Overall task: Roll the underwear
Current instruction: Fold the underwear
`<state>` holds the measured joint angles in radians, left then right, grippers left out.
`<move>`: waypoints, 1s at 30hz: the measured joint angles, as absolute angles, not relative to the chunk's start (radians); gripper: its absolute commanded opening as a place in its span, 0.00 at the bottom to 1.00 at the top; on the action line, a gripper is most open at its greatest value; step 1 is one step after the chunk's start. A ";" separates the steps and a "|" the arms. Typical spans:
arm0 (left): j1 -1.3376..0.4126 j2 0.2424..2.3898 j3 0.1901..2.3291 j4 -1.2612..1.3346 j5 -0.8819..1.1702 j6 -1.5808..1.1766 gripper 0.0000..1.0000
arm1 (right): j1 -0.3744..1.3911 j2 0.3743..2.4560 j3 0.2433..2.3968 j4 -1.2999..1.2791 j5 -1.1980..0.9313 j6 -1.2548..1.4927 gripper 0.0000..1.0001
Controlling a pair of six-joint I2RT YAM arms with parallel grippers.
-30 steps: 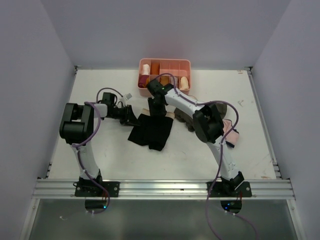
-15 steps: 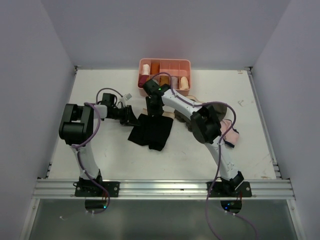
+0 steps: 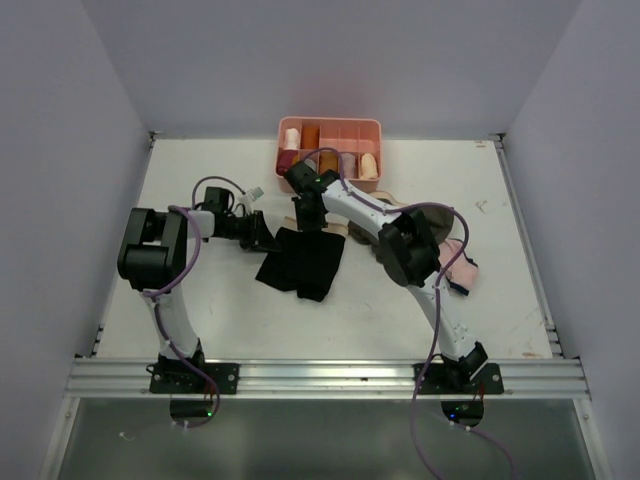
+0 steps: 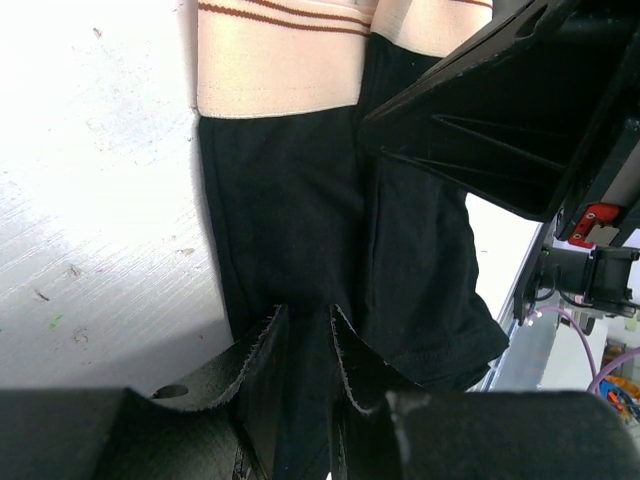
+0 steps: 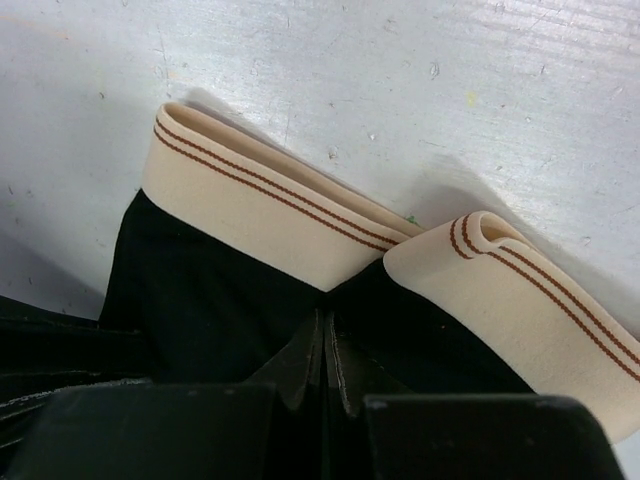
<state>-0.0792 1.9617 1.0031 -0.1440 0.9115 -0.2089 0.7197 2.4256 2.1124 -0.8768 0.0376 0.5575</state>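
Observation:
The underwear (image 3: 305, 262) is black with a beige waistband and lies flat mid-table, only the right side folded in to the middle. My left gripper (image 3: 265, 238) is at its left end; in the left wrist view (image 4: 305, 315) the jaws stand narrowly apart with black cloth (image 4: 280, 200) between them. My right gripper (image 3: 312, 220) is at the waistband end. In the right wrist view (image 5: 326, 318) its jaws are pressed together, tips on the black cloth (image 5: 210, 300) just below the waistband (image 5: 250, 205). I cannot tell whether they pinch cloth.
A pink tray (image 3: 330, 126) with several rolled garments stands at the back. An olive-brown garment (image 3: 362, 234) lies under the right arm. A pale pink garment (image 3: 462, 262) lies further right. The right gripper's body (image 4: 500, 110) looms in the left wrist view.
The right arm's wrist has shifted a little to the left over the waistband end. The left arm and the underwear have hardly moved.

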 measured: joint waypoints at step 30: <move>-0.080 1.961 1.003 -0.145 0.900 -0.227 0.25 | 0.757 2.358 2.136 -0.881 -0.029 0.569 0.00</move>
<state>-0.0795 1.9614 1.0031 -0.1448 0.9001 -0.2272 0.7574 2.3585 2.1357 -0.8806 -0.0292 0.5686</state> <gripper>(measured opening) 0.254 0.008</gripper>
